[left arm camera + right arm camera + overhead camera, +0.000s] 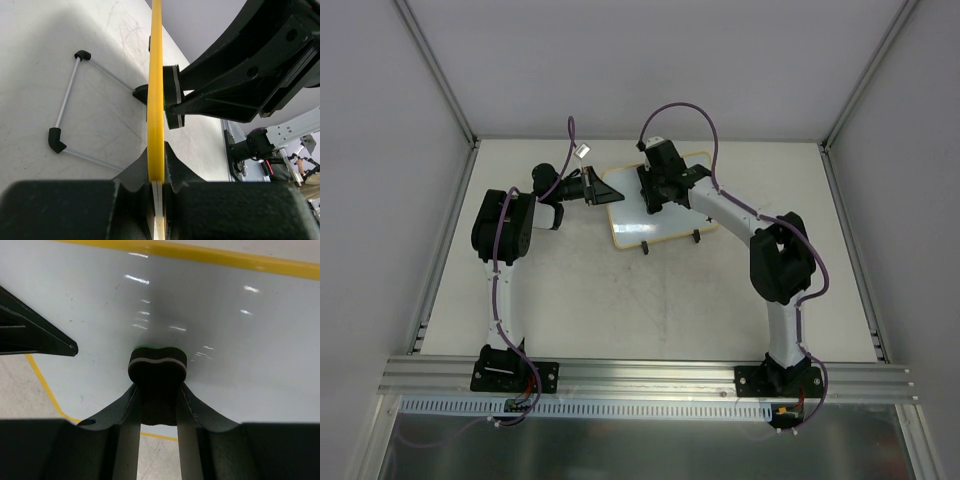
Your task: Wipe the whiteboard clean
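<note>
Two grippers meet at the whiteboard, set on the table's far half: the left gripper pinches its yellow left rim, the right gripper clamps a black eraser against its face, hiding the board's middle from above.

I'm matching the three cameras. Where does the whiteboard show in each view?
Top external: whiteboard just above picture centre.
Left wrist: whiteboard edge-on, yellow rim running up the middle.
Right wrist: whiteboard face fills the upper frame.
Shared landmark: left hand clamping its edge.
</note>
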Tool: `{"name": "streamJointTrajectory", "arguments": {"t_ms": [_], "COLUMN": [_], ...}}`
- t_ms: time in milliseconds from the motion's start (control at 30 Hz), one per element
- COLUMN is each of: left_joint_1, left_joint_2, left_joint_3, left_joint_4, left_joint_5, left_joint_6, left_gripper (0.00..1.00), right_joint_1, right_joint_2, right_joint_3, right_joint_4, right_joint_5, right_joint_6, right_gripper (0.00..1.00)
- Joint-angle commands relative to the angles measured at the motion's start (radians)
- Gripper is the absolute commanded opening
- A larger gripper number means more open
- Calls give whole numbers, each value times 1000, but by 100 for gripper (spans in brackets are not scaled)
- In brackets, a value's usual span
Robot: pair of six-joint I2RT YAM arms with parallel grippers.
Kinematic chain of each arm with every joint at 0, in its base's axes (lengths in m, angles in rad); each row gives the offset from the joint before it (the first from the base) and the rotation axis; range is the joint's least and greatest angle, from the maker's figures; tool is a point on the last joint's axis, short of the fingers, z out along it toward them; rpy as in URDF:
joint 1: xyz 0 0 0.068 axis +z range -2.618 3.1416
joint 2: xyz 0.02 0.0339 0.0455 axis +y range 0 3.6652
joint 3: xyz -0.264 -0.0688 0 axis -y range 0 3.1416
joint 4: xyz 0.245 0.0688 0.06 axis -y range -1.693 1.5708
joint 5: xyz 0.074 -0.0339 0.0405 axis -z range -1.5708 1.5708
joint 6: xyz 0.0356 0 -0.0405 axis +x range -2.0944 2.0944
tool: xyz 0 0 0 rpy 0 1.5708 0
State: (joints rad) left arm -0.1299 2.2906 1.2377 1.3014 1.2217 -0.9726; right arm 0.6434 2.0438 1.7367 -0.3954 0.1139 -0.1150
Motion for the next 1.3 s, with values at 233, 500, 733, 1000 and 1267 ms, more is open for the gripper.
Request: {"name": "streamJointTrajectory", "arguments": {"t_ms": [233, 500, 733, 1000, 1267], "left_joint_1": [4, 6, 4, 6, 6], "left_joint_2": [15, 15, 17, 15, 15], "left_joint_3": [14, 12, 14, 11, 11], "left_joint_4": [355, 355, 355, 355, 355], "left_joint_5": [53, 53, 53, 52, 48], "left_joint_6": [40, 41, 41, 40, 40], "left_gripper": [0, 0, 0, 0, 6], "right_joint_1": [28, 29, 38, 38, 38], "right_joint_2": [-273, -479, -609, -634, -651], "right_joint_3": [-221, -521, -761, -850, -875], "right_joint_4": [33, 32, -68, -126, -138], "right_joint_5": [-28, -34, 26, 52, 84], "right_joint_6": [38, 110, 193, 236, 227], "right_gripper": [0, 0, 0, 12, 36]}}
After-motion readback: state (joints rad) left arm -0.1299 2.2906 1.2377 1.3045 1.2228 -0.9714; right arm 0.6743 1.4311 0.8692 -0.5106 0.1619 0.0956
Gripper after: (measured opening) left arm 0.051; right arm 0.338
